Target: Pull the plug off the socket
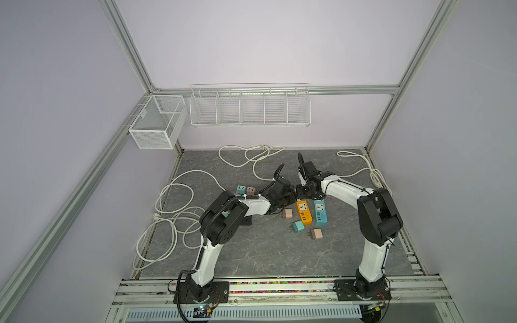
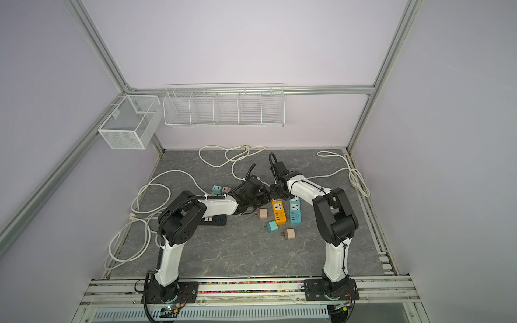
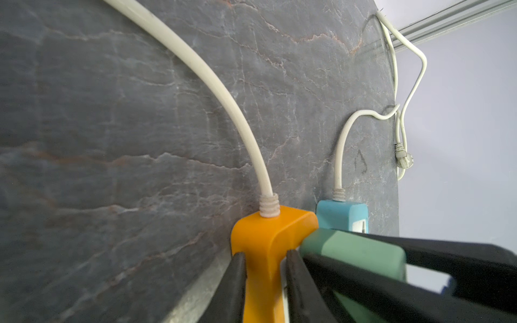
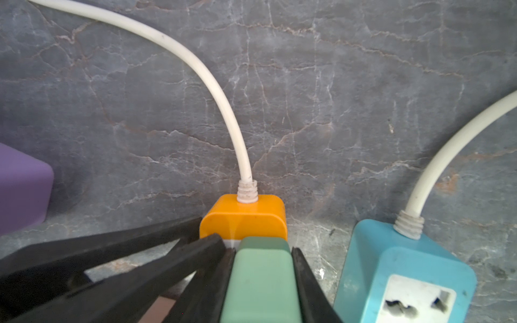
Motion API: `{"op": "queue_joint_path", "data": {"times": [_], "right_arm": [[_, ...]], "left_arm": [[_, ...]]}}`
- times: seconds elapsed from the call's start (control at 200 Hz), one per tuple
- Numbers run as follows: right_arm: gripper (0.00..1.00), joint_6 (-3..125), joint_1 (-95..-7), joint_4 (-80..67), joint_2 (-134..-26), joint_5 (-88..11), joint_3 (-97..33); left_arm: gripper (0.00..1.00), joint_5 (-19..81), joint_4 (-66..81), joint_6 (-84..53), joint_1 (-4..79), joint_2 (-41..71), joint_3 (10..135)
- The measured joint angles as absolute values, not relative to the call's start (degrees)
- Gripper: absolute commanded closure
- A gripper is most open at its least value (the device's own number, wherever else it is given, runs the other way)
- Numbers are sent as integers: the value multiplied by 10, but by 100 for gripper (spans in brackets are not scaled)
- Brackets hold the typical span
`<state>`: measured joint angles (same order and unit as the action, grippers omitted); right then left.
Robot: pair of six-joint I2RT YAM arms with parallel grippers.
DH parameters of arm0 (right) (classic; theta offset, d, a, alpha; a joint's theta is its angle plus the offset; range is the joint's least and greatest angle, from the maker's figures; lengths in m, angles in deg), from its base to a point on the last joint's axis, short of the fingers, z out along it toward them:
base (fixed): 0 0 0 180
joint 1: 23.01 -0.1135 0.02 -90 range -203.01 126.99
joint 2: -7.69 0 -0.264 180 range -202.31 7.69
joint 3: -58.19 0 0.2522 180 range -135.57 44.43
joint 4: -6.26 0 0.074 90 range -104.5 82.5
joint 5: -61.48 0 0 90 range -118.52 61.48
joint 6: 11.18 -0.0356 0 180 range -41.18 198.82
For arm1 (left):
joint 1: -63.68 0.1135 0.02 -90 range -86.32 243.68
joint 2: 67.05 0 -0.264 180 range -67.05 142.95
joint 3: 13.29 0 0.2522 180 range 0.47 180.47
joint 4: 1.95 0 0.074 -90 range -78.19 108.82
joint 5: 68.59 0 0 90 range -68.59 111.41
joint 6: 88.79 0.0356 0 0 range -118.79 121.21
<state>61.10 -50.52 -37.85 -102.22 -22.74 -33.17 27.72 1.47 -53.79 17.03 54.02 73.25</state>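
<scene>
Green plug [image 4: 260, 282] is seated in the orange socket strip [image 4: 243, 216], right at the end where the white cord [image 4: 212, 84] comes out. That's roughly mid-worktop, a bit toward the right edge. Right gripper [image 4: 261, 251] has a finger pressed flat on each side of the plug, a proper pinch. Left gripper [image 3: 264, 258] is clamped across the orange strip's body near that same end, one finger on each long side. In both top views the two grippers meet tip to tip there, so the plug itself is hidden. The blue socket strip [image 1: 320, 213] lies just beside the orange one, parallel, on its right-edge side. A beige adapter [image 1: 287, 214], a teal adapter [image 1: 298, 226] and a second beige adapter [image 1: 316, 233] lie loose near the strips on the grey marble-look worktop [image 1: 251, 251].
</scene>
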Motion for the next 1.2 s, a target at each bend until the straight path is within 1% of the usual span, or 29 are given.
{"op": "queue_joint_path", "data": {"times": [0.745, 1.0, 1.2], "right_arm": [[79, 619, -507, -382, -1023, -221, -335], [80, 622, -495, -384, -1023, -244, -335], [81, 622, -504, -383, -1023, -233, -335]], "left_arm": [[76, 277, -3, -538, 170, 538, 720], [77, 277, -6, -538, 170, 537, 719], [79, 277, -4, -538, 170, 537, 719]]}}
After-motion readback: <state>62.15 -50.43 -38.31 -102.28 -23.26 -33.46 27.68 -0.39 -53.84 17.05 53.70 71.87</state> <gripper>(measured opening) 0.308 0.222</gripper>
